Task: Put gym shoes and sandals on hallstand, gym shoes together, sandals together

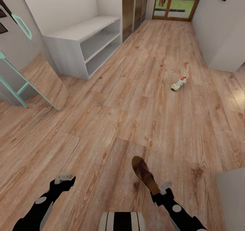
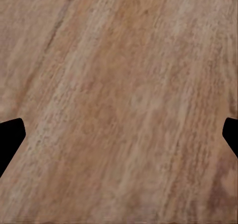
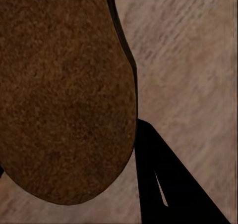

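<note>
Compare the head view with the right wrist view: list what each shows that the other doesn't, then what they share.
Head view alone: one gym shoe lying on the floor further down the corridor, a grey bench with two open shelves against the wall, the glass door at the far end, and the left gripper holding nothing.
Right wrist view alone: a close look at the sandal's brown insole, with a dark finger beside it.
Shared: the sandal gripped by the right gripper, and the wood floor.
</note>
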